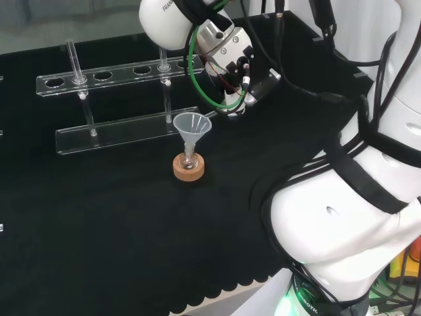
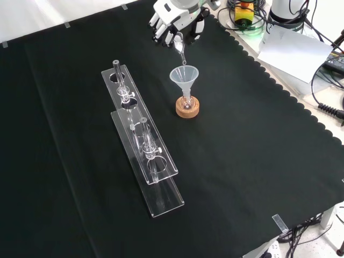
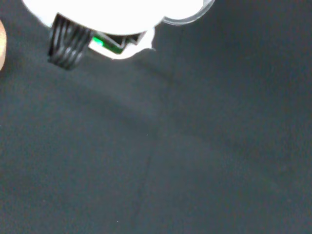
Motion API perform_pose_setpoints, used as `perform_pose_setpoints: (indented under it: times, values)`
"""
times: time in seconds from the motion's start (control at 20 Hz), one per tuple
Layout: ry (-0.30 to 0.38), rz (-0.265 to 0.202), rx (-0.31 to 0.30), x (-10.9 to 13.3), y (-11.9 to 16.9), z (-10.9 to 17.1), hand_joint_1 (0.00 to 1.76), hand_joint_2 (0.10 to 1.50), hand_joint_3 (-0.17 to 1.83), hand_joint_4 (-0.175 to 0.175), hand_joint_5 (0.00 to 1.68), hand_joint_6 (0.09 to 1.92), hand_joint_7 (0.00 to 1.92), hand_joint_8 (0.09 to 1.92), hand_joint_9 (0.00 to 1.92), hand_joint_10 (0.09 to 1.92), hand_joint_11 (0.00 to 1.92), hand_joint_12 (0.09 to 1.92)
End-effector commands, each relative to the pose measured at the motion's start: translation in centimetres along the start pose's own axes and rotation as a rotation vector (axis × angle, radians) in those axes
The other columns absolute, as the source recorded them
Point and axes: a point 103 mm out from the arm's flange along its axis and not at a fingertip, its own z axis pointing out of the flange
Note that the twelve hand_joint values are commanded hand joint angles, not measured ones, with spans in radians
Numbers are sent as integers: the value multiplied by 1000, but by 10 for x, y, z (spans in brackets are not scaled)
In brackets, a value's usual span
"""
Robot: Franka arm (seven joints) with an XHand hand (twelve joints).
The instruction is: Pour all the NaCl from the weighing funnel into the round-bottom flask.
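The hand point(image 2: 174, 24), fingers curled round the weighing funnel point(image 2: 180, 49), tips it at twelve o'clock over the flask's funnel point(image 2: 184, 77); pouring looks underway, not finished.

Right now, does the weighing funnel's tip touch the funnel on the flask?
Cannot tell. In the front view the weighing funnel in the hand ends just above the funnel; no gap or contact shows.

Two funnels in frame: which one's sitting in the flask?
The wide cone funnel, upright in the flask on the cork ring. The other, a slim weighing funnel, is held in the hand above it.
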Motion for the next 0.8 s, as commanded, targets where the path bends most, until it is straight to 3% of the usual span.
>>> perform_pose_setpoints:
  times: [0.05,0.35,0.4,0.45,0.8]
  values:
    - [-44,7,2,7,1,-8,1132,592,762,175,1285,703,550,604,931,408,661,1170]
    - [-82,7,9,16,2,-14,1132,593,764,175,1283,708,549,604,931,406,661,1170]
    - [-89,42,31,17,3,-14,1131,593,764,175,1282,708,549,604,931,406,661,1170]
    - [-101,44,35,15,3,-14,1131,593,764,175,1282,709,549,604,931,406,661,1170]
    - [-138,8,14,21,3,-20,1131,593,765,175,1279,714,547,604,930,405,660,1170]
